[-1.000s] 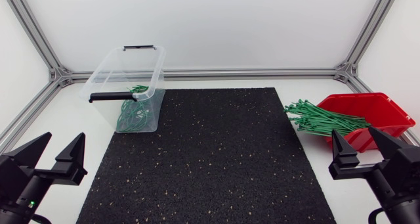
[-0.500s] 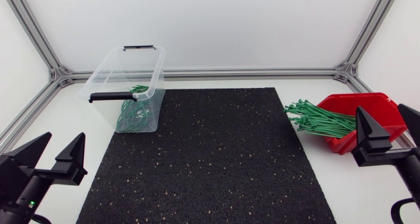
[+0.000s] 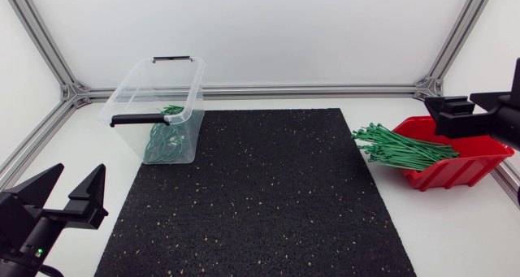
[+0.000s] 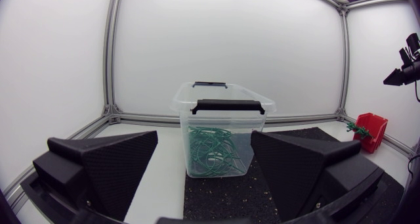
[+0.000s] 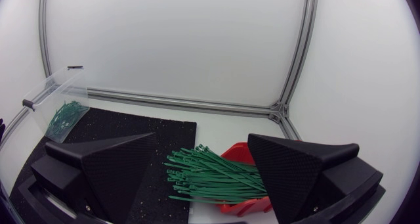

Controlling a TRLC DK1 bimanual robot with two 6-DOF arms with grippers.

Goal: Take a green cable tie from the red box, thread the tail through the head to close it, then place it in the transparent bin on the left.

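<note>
The right gripper (image 3: 475, 114) has climbed since a second ago. It has gone from the table's 4 o'clock corner up to about 3 o'clock, and now hangs over the far rim of the box (image 3: 465, 168). Its fingers are spread wide with nothing in them. The left gripper (image 3: 81, 175) has not budged at 8 o'clock and is likewise spread and empty.

The red box sits at 3 o'clock, tipped toward the mat (image 3: 268, 196). A thick sheaf of green ties (image 3: 398, 149) spills out of its mouth, pointing toward 9 o'clock, with the tips just over the mat's edge. None has been picked up.

The clear bin (image 3: 130, 90) stands at 10 o'clock by the mat's corner. A loose green tangle (image 3: 166, 143) is heaped against its near wall.
</note>
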